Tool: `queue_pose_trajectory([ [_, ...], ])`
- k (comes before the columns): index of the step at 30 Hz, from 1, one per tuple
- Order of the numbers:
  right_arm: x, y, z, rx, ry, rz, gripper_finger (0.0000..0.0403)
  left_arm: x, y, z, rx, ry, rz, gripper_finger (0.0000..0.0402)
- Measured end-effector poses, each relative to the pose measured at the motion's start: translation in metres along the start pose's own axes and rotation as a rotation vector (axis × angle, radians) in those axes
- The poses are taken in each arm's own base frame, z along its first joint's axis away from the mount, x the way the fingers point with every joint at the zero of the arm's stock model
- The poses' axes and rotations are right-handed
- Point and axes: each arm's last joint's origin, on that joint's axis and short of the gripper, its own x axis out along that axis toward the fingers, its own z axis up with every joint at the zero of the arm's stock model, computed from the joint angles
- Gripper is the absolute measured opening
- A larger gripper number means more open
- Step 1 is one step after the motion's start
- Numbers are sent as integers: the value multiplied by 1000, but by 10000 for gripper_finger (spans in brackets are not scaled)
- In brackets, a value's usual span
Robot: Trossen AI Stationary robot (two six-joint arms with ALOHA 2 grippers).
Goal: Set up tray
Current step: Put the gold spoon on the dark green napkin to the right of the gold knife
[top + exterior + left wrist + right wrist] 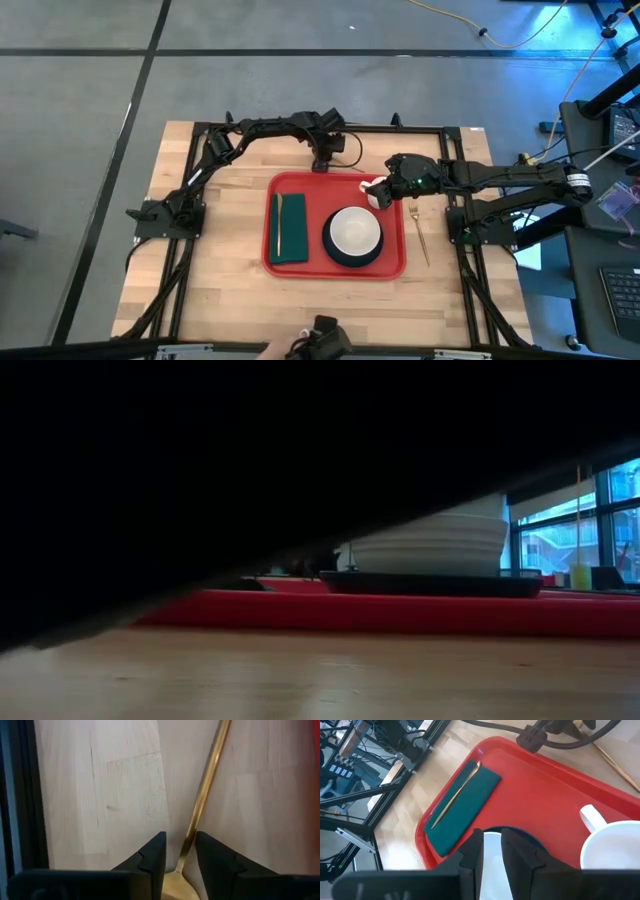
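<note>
The red tray (320, 195) lies mid-table. On it are a dark green cloth (293, 228) with a gold utensil (279, 225) along it, a white bowl (354, 232) on a dark plate, and a white mug (374, 190) in the far right corner. My left gripper (322, 166) points down just past the tray's far rim, closing on a gold spoon (207, 775) that lies on the wood. My right gripper (388, 188) hovers part open beside the mug (615, 847), touching nothing. My left gripper (180, 852) has the gold spoon where its thin neck (186, 855) widens into the bowl, still loose between the two fingers. The fingers come from above, pointing down, and lie across the spoon. The handle runs away from them along the table top.
Another gold utensil (421, 238) lies on the bare wood right of the tray. A black frame (300, 128) edges the table on the far, left and right sides. In the low view a dark shape blocks most of the picture; the tray rim (400, 610) and bowl (430, 540) show.
</note>
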Motion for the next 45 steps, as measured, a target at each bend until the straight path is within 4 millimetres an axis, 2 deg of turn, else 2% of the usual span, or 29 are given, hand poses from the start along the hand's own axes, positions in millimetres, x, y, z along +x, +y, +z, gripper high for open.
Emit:
queue_pose_trajectory([
  [13,0,2,-2,1,72,61,71,0,0,0,-43,0,0,91],
  [45,0,2,-3,1,86,73,71,1,-2,1,-29,10,12,90],
])
